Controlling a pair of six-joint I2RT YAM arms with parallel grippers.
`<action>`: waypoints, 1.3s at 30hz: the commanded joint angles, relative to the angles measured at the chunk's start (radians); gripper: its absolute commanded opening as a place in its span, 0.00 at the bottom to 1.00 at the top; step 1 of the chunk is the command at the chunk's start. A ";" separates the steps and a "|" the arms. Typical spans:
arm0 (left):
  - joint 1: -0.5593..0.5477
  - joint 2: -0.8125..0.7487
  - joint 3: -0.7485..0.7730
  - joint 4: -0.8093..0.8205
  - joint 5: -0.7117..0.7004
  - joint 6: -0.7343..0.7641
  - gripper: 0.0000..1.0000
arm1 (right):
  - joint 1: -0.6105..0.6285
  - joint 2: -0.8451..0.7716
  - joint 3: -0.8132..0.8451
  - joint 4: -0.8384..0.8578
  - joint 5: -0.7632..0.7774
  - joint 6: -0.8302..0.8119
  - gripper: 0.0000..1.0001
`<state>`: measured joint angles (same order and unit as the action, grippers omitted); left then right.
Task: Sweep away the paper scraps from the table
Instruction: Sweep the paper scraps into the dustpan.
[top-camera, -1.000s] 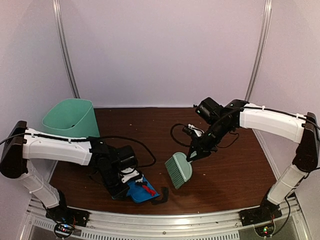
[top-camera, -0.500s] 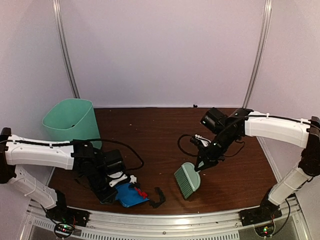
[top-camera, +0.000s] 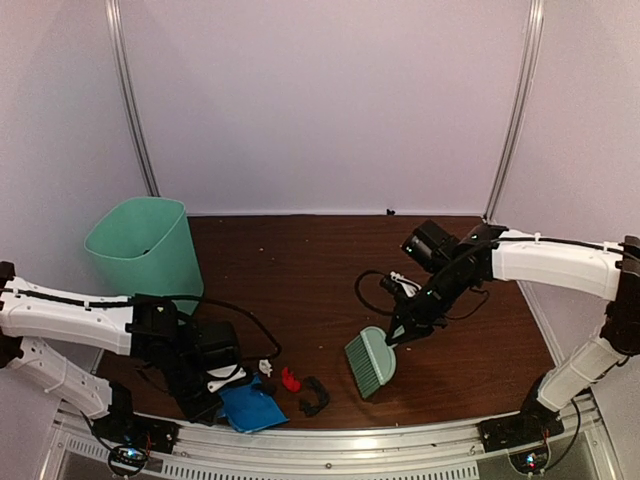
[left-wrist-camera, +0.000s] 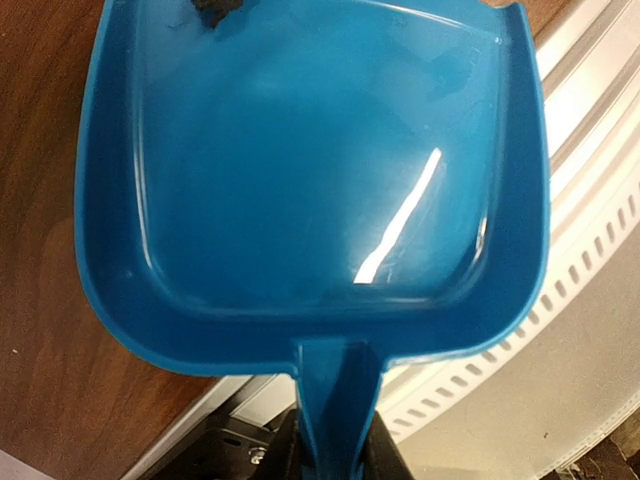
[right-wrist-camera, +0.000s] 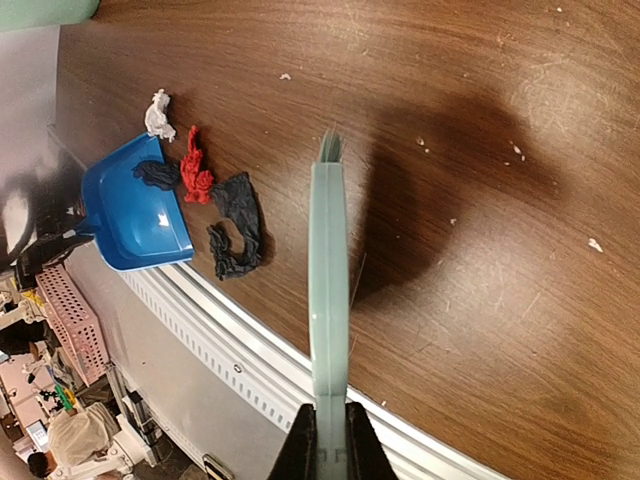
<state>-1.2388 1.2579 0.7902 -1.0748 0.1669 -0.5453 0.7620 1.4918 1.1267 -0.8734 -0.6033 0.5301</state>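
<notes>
From above, we see the table (top-camera: 300, 265) with the paper scraps (top-camera: 292, 382) gathered near its front edge, at about 6 o'clock. A white scrap (top-camera: 265, 367) lies at 10 o'clock from the red scrap (top-camera: 290, 380), and a black scrap (top-camera: 315, 397) sits at 4 o'clock from the red one. The blue dustpan (top-camera: 250, 408) rests at 7 o'clock of the table, just beside the scraps. The left gripper (top-camera: 215, 385) is clamped narrowly on its handle. The pale green brush (top-camera: 370, 362) stands at 5 o'clock of the table, apart from the scraps. The right gripper (top-camera: 405, 328) is closed tight on its handle. A mint-green bin (top-camera: 145, 250) stands at 9 o'clock.

In the left wrist view, the dustpan (left-wrist-camera: 300, 200) fills the frame, its pan looking bare. One dark scrap (left-wrist-camera: 215, 10) shows at its mouth, at 12 o'clock. The left gripper (left-wrist-camera: 335, 455) pinches the handle at 6 o'clock. The table (left-wrist-camera: 40, 300) shows at 9 o'clock and the metal frame (left-wrist-camera: 590, 250) at 3 o'clock.

In the right wrist view, the brush (right-wrist-camera: 328, 280) runs up from the right gripper (right-wrist-camera: 328, 450), which squeezes it at 6 o'clock. The dustpan (right-wrist-camera: 135, 215) lies at 9 o'clock. The white scrap (right-wrist-camera: 158, 113), red scrap (right-wrist-camera: 195, 165) and black scrap (right-wrist-camera: 240, 225) lie on the table (right-wrist-camera: 450, 150) just outside the pan's mouth. A dark scrap (right-wrist-camera: 158, 175) lies at its lip.
</notes>
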 joint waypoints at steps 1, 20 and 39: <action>-0.008 0.044 0.012 0.005 -0.001 0.015 0.00 | 0.033 0.030 -0.015 0.098 -0.037 0.063 0.00; -0.009 0.239 0.114 0.132 -0.008 0.041 0.00 | 0.163 0.252 0.155 0.294 -0.170 0.129 0.00; -0.010 0.057 -0.037 0.197 0.005 -0.112 0.00 | 0.160 0.189 0.164 0.302 -0.153 0.160 0.00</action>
<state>-1.2438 1.3621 0.7898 -0.8913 0.1623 -0.5907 0.9253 1.7111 1.2411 -0.5522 -0.7975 0.6914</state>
